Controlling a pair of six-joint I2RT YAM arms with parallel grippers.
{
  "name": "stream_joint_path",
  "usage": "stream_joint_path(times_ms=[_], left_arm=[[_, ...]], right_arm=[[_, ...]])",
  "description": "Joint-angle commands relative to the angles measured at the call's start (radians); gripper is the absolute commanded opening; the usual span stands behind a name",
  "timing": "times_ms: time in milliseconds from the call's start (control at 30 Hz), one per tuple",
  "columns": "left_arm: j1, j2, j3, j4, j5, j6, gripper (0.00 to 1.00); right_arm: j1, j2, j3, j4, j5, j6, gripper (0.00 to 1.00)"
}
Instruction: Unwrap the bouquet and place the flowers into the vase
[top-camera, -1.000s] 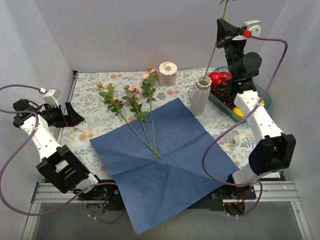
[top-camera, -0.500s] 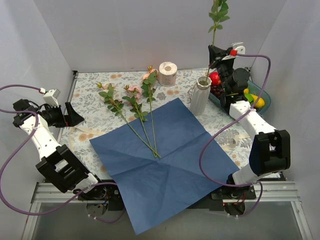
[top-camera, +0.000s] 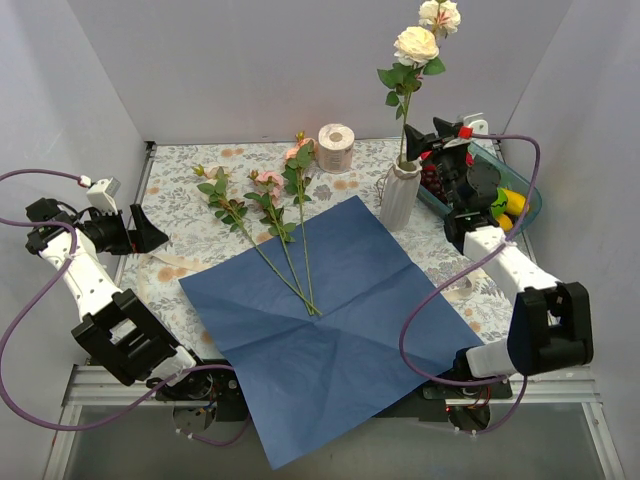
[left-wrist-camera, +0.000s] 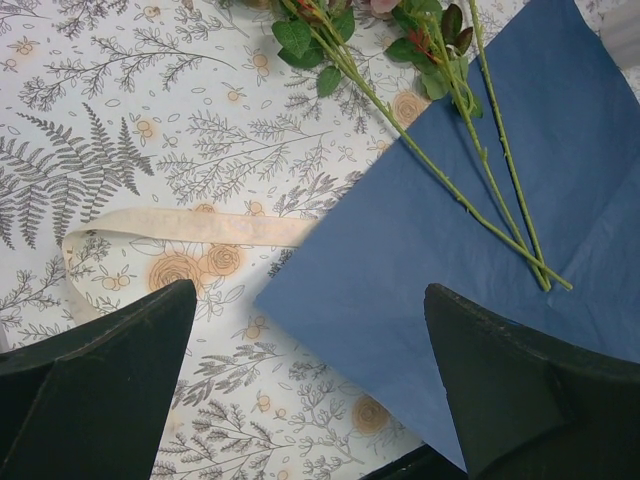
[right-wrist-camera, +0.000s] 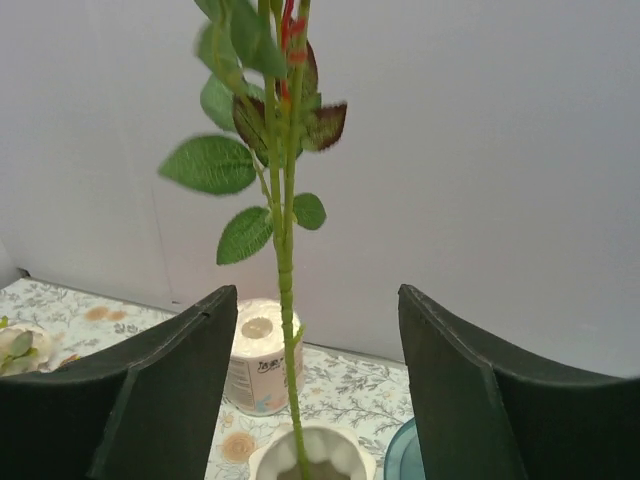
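Vase (top-camera: 400, 195) has 1 white-rose stem (top-camera: 405, 100) standing upright in it, and the teal basket (top-camera: 530, 200) just right of it holds fruit (top-camera: 510, 203). Compared with a moment ago the stem sits lower and the right gripper (right-wrist-camera: 315, 295) has let go, jaws now apart on either side without touching. Other 3 flowers (top-camera: 280, 230) lie across the blue paper (top-camera: 340, 320), well left of the vase, and the left gripper (left-wrist-camera: 310, 290) is spread wide over the table near the ribbon (left-wrist-camera: 200, 228).
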Motion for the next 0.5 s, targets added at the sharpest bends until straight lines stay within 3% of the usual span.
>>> stream_joint_path(times_ms=[0,100,267,400,467], left_arm=[[-0.002,-0.024,0.006,0.009,0.033,0.007,0.98],[-0.002,-0.026,0.000,0.023,0.049,-0.006,0.98],[-0.002,-0.020,-0.016,0.055,0.062,-0.041,0.98],[-0.002,-0.020,-0.022,0.052,0.053,-0.032,0.98],[-0.002,-0.023,-0.029,0.057,0.049,-0.030,0.98]], right_arm=[[0.003,-0.125,-0.001,-0.049,0.014,-0.032,0.74],[0.033,-0.195,0.004,-0.173,-0.017,-0.068,0.73],[0.222,-0.283,0.007,-0.377,-0.045,-0.157,0.73],[0.418,-0.205,0.087,-0.572,-0.040,-0.172,0.72],[0.455,-0.127,0.107,-0.604,-0.035,-0.158,0.72]])
